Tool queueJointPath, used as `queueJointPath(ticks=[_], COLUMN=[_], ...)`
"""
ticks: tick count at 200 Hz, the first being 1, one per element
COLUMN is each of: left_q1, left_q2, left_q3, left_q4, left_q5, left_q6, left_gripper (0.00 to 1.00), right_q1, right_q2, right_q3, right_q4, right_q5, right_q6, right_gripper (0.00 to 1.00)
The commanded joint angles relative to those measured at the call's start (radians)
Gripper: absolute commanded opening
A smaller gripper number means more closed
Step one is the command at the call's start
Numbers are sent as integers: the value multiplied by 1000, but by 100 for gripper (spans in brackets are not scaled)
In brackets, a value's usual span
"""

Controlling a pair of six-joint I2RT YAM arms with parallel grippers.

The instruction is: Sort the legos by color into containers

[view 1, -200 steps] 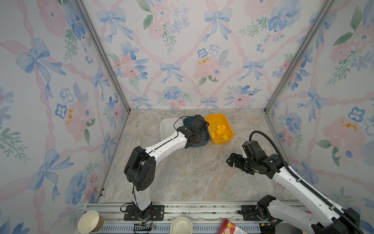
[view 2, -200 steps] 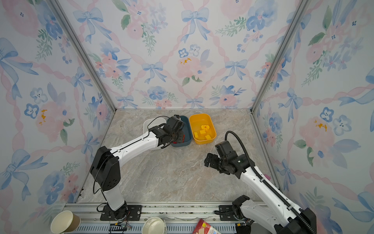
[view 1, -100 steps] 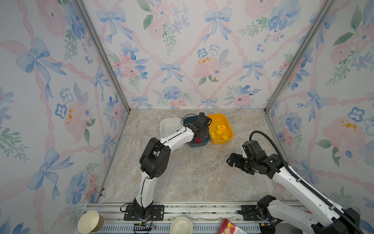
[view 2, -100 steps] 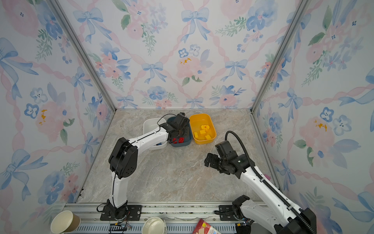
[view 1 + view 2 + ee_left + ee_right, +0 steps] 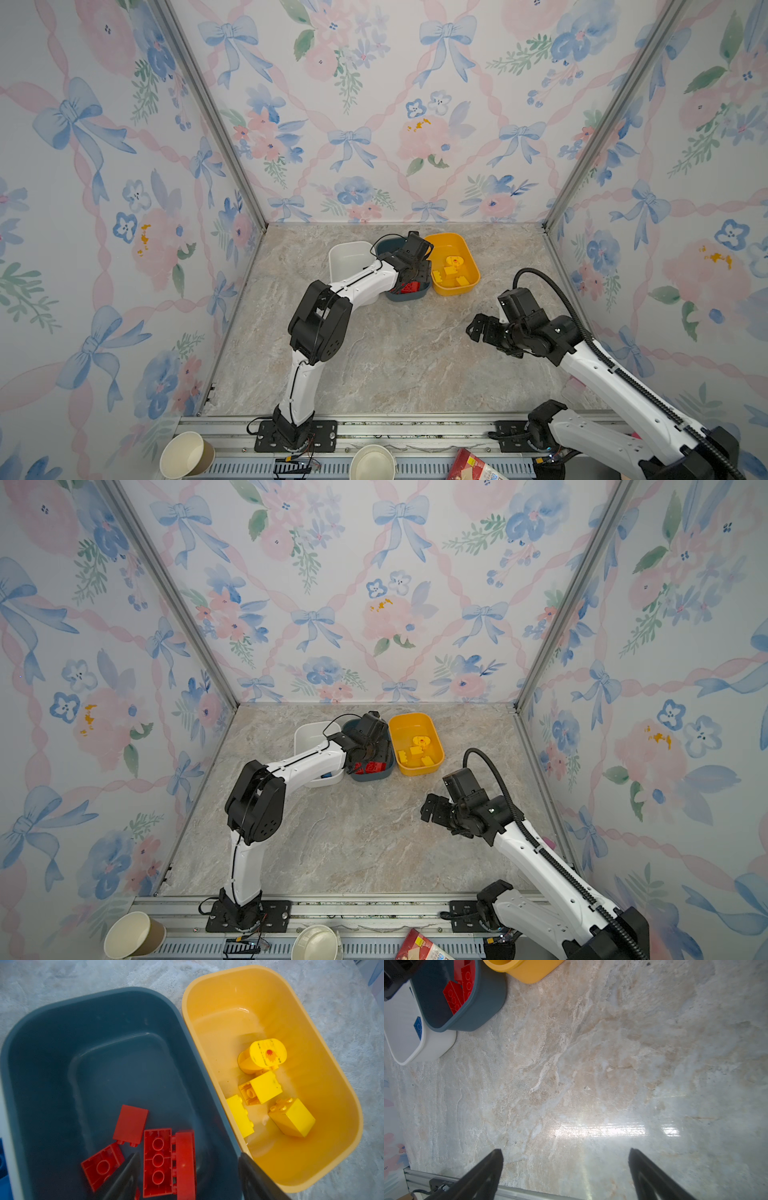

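Three containers stand in a row at the back: a white tub, a dark teal tub and a yellow tub. In the left wrist view several red legos lie in the teal tub, and several yellow legos, one of them rounded, lie in the yellow tub. A blue lego lies in the white tub. My left gripper hangs open just above the red bricks and grips nothing. My right gripper stands open over bare table at the right.
Two paper cups and a red packet sit below the front rail. Flowered walls close in the left, back and right sides. The left arm's elbow hangs over the table's middle left.
My left gripper has opened over the teal tub, and red bricks that its wrist hid now show there. Its elbow has swung toward the middle. The right arm has not moved.
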Motion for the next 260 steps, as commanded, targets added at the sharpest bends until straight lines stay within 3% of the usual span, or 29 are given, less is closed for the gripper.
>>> queueJointPath(ticks=[1, 92, 145, 199, 260], left_q1=[3, 8, 61, 170, 344], left_q2=[-105, -498, -721, -897, -975], left_q3=[-56, -478, -714, -980, -1219], left_q4=[31, 192, 310, 532, 822], left_q5=[-36, -229, -341, -433, -381], left_q6=[21, 88, 160, 245, 320], left_gripper=[79, 98, 98, 98, 98], right_q1=[-20, -126, -209, -285, -340], right_q2=[7, 17, 60, 97, 179], right_q3=[18, 82, 119, 45, -115], right_q4=[-32, -20, 62, 285, 681], right_q5=[12, 102, 147, 231, 233], right_q6=[-37, -240, -402, -552, -727], right_gripper=[97, 97, 97, 97, 97])
